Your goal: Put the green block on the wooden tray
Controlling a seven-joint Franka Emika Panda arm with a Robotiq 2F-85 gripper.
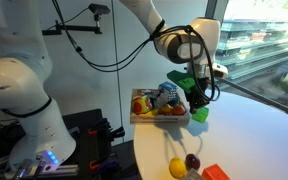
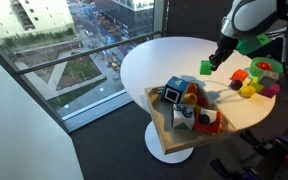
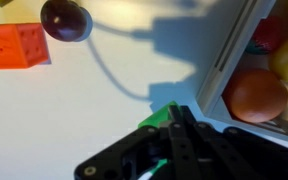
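The green block (image 3: 156,117) sits at my gripper's (image 3: 172,115) fingertips, partly hidden by the black fingers, which are closed around it. In both exterior views the gripper (image 1: 198,103) (image 2: 215,63) points down with the green block (image 1: 200,116) (image 2: 205,68) at its tip, over the white table and just beside the wooden tray (image 1: 162,120) (image 2: 161,130). The tray holds several toy fruits and blocks. Its pale rim (image 3: 231,55) runs just right of the block in the wrist view. The block does not touch the table.
An orange block (image 3: 19,45) (image 1: 215,173), a purple plum (image 3: 66,20) (image 1: 192,161) and a yellow fruit (image 1: 177,167) lie on the round white table (image 2: 184,55). More toys (image 2: 254,80) are grouped near its edge. An orange fruit (image 3: 256,95) lies in the tray.
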